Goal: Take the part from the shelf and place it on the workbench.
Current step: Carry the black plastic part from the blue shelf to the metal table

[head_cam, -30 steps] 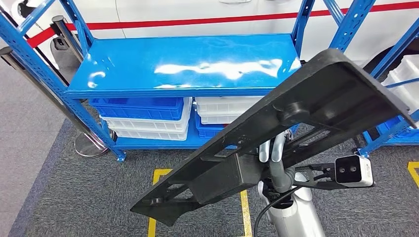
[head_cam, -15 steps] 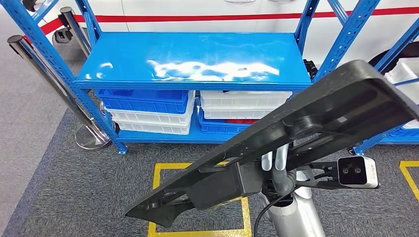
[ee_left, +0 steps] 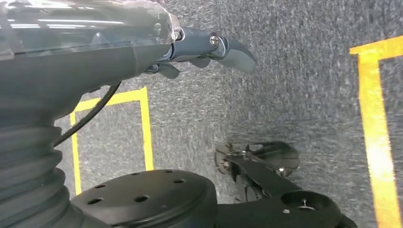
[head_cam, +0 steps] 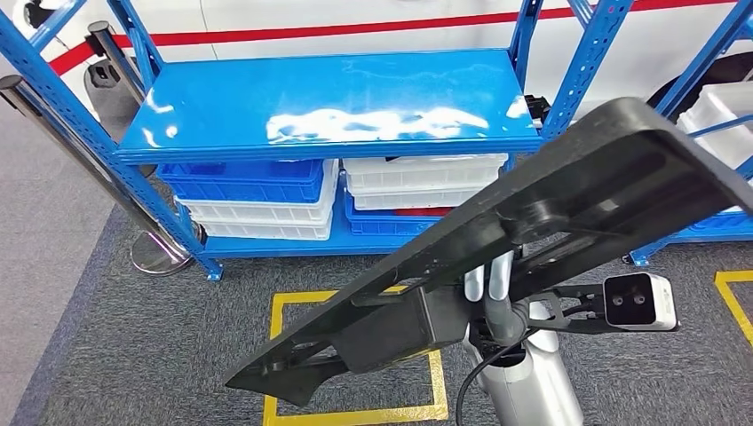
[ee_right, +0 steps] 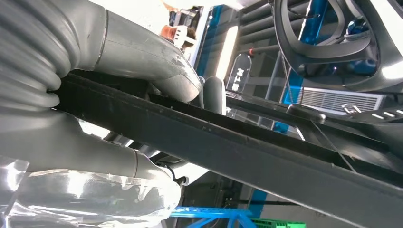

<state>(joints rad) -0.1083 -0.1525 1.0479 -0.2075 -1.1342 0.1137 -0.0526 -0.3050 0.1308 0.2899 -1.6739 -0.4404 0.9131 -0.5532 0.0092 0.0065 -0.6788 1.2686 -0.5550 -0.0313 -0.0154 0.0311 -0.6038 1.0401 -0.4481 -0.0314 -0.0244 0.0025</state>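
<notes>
**Head view: part in carry, shelf bare**

Item: long black moulded plastic part [head_cam: 533, 231], tilted across frame centre and right, clamped in the right hand [head_cam: 493, 293]. Left hand [ee_left: 209, 50] hangs over carpet, fingers loosely apart, holding nothing.

Risk: the single off-centre grip may let the part swing or slip.

Containers: stacked blue and white plastic crates [head_cam: 257, 200] under the blue metal shelf [head_cam: 328, 98]; contents not discernible.

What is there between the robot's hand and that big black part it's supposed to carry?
Nothing. The right hand already grips the black part, fingers wrapped around its edge, holding it tilted in front of the blue shelf. No workbench is in view, so I can't tell whether the way to it is clear.
</notes>
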